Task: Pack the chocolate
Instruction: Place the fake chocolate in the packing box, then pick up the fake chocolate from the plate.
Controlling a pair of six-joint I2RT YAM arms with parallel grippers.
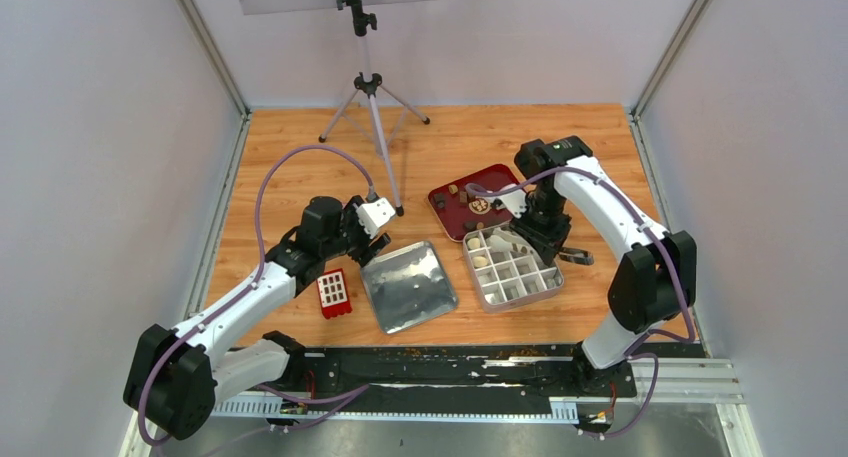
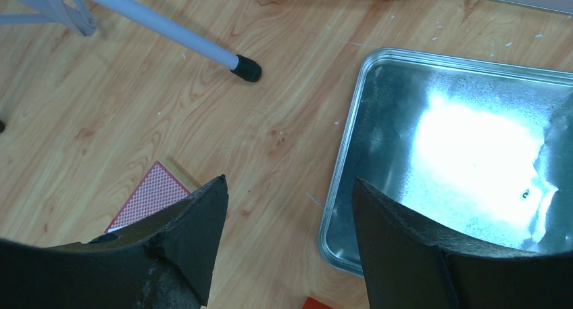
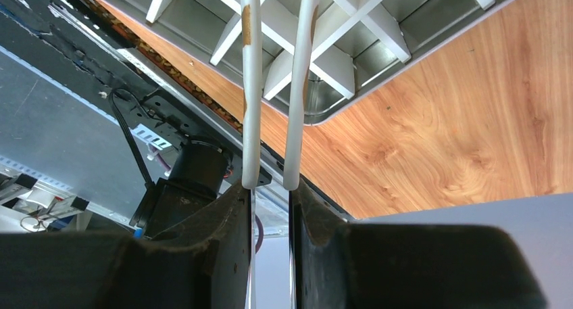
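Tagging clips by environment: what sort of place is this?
Likely a lab robot cell, not a kitchen: plain white enclosure walls, a tripod standing on the wooden tabletop, and left arm and right arm bolted to a base rail.

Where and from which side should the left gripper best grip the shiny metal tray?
Probably the upturned rim on its left edge, from above, one finger inside, one outside: the metal tray lies flat, and that edge sits nearest the open left gripper.

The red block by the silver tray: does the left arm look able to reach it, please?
Probably yes: the left claw hangs open just beside the red block, with nothing between them.
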